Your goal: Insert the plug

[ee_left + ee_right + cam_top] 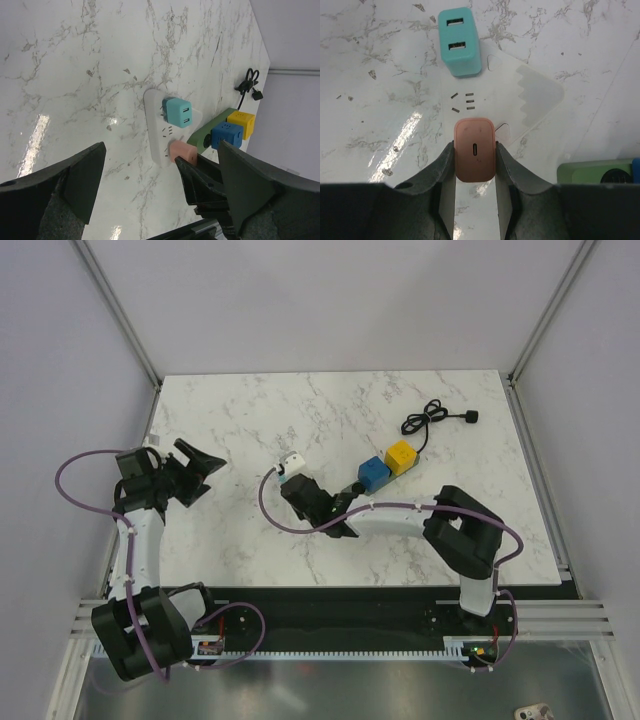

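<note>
The pink plug (475, 149) is clamped between the two fingers of the right pincer (475, 156), which is clenched on its sides. Its flat back, with a small slot in it, faces the wrist camera. It sits over the lower end of the white power strip (500, 85), which lies flat on the marble bench (250, 410) near the middle. Whether its prongs have entered a socket cannot be told.

In the right wrist view, a set of bare socket slots (465, 100) lies on the strip at 12 o'clock from the plug. Further along the same line, a teal charger (460, 42) with two ports stands plugged into the strip's far end. The left wrist view shows the same row from the side, with the teal charger (177, 112) and the pink plug (181, 151) close together on the strip (156, 135).

At 4 o'clock from the plug in the right wrist view is the end of a green power strip (585, 172). In the top view it carries a blue cube adapter (373, 474) and a yellow cube adapter (402, 456), touching each other, at 3 o'clock from the white strip. A coiled black cable (425, 420) lies at 1 o'clock from the cubes, ending in a black plug (470, 418).

The left pincer (161, 147) hangs at 9 o'clock from the white strip, well apart from it. Its fingers are spread wide, released and grasping nothing.
</note>
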### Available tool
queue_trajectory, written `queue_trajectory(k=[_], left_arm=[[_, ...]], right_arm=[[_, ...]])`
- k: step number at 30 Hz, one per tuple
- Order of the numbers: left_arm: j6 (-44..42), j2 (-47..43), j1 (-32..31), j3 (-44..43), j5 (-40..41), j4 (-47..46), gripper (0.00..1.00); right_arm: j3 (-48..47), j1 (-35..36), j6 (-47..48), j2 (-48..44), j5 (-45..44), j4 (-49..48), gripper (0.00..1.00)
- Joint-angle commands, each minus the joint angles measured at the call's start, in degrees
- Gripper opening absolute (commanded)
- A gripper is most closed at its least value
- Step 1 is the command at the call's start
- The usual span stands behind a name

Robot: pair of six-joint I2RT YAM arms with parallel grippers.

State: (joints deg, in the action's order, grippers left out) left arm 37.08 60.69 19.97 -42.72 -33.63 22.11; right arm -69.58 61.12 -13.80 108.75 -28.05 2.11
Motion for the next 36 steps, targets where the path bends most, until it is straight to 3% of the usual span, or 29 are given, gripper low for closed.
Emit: queue_trajectory(k=[1, 8, 16, 19, 20, 22, 23, 26, 30, 36], left_arm=[[-0.78, 0.22, 0.42, -0.08, -1.97, -2.42, 1.0], [-0.78, 0.4, 0.51, 0.0, -1.88, -2.42, 1.0], [-0.87, 0.31, 0.51, 0.01, -2.14, -2.42, 1.0], [-0.96, 0.31, 0.51, 0.09, -2.5, -2.42, 1.0], [-0.96, 0.22, 0.43, 0.09, -2.5, -2.42, 1.0], [-1.05, 0.22, 0.51, 0.18, -2.58, -2.42, 1.0], [-1.13, 0.14, 0.43, 0.18, -2.58, -2.33, 1.0], [-1.31, -0.04, 0.51, 0.27, -2.76, -2.51, 1.0], [-1.66, 0.13, 0.51, 0.27, -4.6, -3.04, 1.0], [-0.87, 0.05, 0.43, 1.93, -13.02, -8.39, 0.99]], right_arm=[[7.79, 0.75, -2.37, 7.88, 1.52, 11.43, 0.0], [9.99, 4.0, -4.65, 7.61, -2.18, 10.46, 0.0], [5.7, 4.0, -4.04, 8.59, -2.8, 14.32, 0.0], [2.71, 4.0, -2.73, 5.7, -3.06, 16.34, 0.2], [1.74, 4.0, -2.46, 4.9, -3.23, 16.96, 0.36], [-1.5, 3.92, -1.84, 3.41, -4.2, 18.62, 0.52], [-2.65, 3.92, -1.75, 1.92, -4.72, 19.24, 0.65], [-6.26, 3.74, -1.14, -1.25, -6.05, 20.83, 0.87], [-5.92, 2.69, 0.0, -6.69, -6.14, 20.65, 0.98], [2.59, 0.32, -0.78, -21.89, -3.16, 20.83, 0.98]])
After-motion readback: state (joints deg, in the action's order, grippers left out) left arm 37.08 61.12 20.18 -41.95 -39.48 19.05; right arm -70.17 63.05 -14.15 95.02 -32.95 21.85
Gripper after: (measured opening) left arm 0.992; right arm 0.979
